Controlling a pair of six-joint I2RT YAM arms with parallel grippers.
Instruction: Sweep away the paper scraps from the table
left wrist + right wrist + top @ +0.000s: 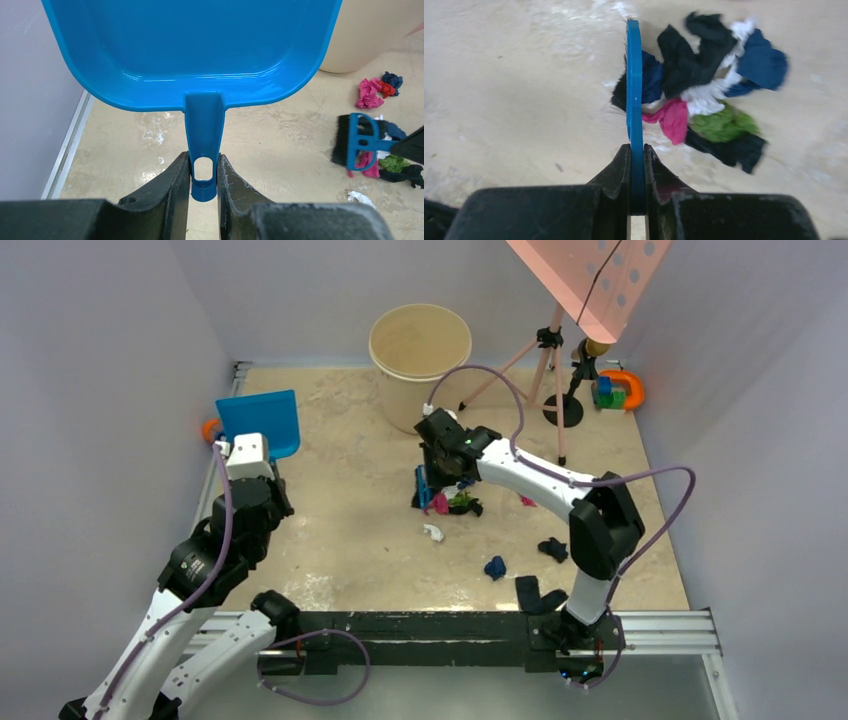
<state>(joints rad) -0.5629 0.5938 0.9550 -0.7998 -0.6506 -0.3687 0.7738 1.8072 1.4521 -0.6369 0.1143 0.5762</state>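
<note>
Right wrist view is showing the right hand [636, 152] pinching a blue brush [634, 75] just beside crumpled paper scraps [674, 117], pink, green, black, white and dark blue, bunching on the counter [514, 75]. Meanwhile the left hand [204, 167] is clamping a blue dustpan [190, 45] by its handle.

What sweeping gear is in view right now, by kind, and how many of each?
blue dustpan: 1, handle clamped in the left gripper
blue brush: 1, clamped in the right gripper
beige bucket: 1, standing at the far side
Total: 3
</note>
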